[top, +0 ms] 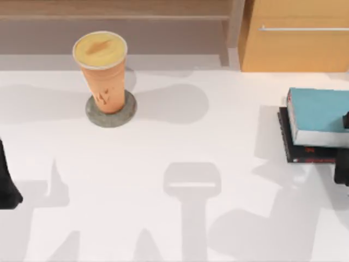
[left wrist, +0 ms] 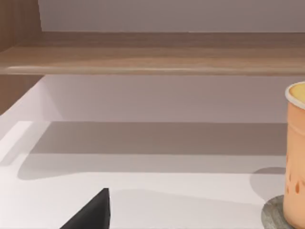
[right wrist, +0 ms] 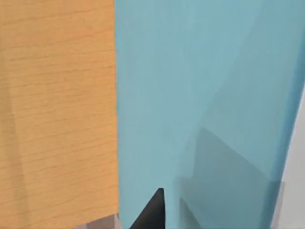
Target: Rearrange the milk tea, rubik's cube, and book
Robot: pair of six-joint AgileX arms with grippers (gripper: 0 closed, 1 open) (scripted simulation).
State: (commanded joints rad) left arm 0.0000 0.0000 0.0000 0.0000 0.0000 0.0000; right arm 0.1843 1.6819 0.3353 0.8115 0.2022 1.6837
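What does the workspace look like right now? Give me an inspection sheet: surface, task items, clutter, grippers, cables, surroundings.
Surface: white table, crossed by arm shadows.
Job's things: milk tea upright on a grey coaster, far left; teal book lying on a thin black book at the right edge. Rubik's cube: nothing seen.
Clutter: nothing seen beyond the coaster and black book.
Grippers: left gripper low at the left edge; right gripper at the right edge, by the teal book; fingers unclear on both.
Cables: nothing seen.
Surroundings: wooden shelf behind, wooden cabinet at far right.

Left arm (top: 8,183) matte black; right arm (top: 342,164) black, boxy
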